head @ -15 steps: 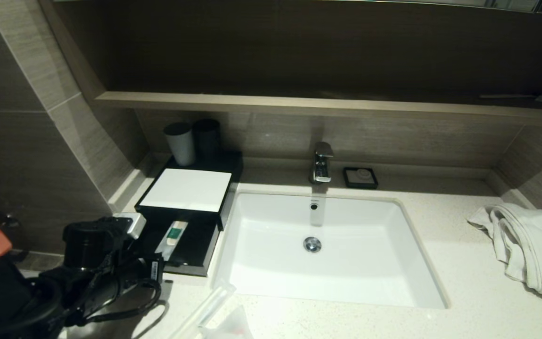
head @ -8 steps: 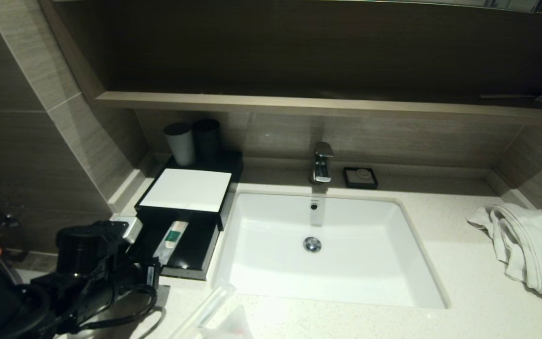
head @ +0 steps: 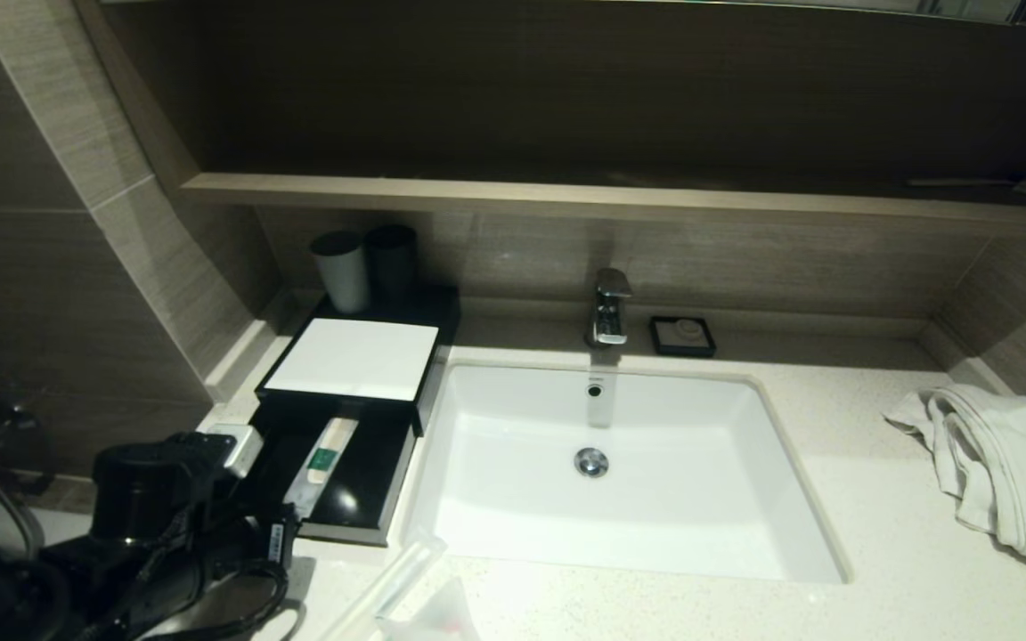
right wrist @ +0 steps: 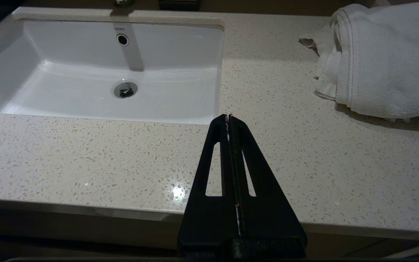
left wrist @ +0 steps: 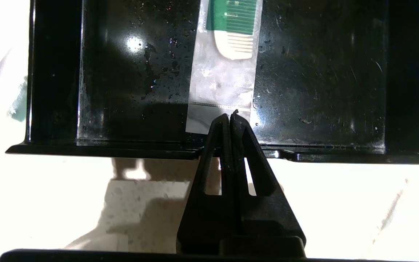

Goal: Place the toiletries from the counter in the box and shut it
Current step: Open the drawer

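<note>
A black box with a white lid (head: 353,361) stands left of the sink, its drawer (head: 362,499) pulled out toward me. A clear packet with a green-labelled comb (head: 321,458) lies in the drawer and shows in the left wrist view (left wrist: 227,72). My left gripper (left wrist: 230,117) is shut, its tips just inside the drawer's front wall (left wrist: 122,149), over the packet's clear end. The left arm (head: 148,499) is at the lower left. Clear toiletry packets (head: 393,583) lie on the counter in front of the sink. My right gripper (right wrist: 228,117) is shut and empty above the counter's front edge.
White sink (head: 477,392) with a faucet (head: 609,307) takes up the middle. Two dark cups (head: 366,267) stand behind the box. A soap dish (head: 682,336) sits by the faucet. A white towel (head: 1003,463) lies at the right. A shelf (head: 566,196) overhangs the back.
My left arm has drawn back toward me, and the drawer has slid further out with the comb packet in it. More of the packet shows now.
</note>
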`<state>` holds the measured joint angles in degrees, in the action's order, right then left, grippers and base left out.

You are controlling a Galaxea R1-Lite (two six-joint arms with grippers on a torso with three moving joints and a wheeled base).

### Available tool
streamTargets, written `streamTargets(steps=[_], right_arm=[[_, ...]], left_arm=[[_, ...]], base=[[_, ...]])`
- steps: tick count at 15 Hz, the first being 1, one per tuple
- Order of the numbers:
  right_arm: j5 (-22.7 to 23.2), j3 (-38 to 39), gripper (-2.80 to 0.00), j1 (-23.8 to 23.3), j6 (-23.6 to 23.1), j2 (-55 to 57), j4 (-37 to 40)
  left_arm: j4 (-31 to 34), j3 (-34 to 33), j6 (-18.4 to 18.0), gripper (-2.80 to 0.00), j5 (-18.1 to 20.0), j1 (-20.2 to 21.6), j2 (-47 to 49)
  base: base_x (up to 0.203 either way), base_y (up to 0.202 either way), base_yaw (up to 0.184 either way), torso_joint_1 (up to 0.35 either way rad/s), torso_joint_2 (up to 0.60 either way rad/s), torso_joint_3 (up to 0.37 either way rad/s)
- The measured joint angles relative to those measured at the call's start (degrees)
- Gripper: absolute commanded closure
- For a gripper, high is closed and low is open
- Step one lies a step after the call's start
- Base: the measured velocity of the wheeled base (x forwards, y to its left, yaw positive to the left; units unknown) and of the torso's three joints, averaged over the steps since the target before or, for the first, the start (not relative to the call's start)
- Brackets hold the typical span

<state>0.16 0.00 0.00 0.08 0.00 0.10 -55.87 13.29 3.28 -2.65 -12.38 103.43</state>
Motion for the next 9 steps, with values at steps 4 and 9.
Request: streamTargets(steps=[4, 9], right_arm=[[-0.01, 0.00, 0.00, 0.00, 0.03, 0.00, 0.00], [0.00, 0.00, 0.00, 0.00, 0.03, 0.00, 0.00]], left_arm=[[0.39, -1.25, 0.02, 0.00, 0.04, -0.38, -1.63], [0.28, -1.63, 0.00, 0.00, -0.02, -0.48, -3.43]], base=[[0.000, 0.000, 0.000, 0.000, 0.00, 0.000], [0.000, 0.000, 0.000, 0.000, 0.00, 0.000]])
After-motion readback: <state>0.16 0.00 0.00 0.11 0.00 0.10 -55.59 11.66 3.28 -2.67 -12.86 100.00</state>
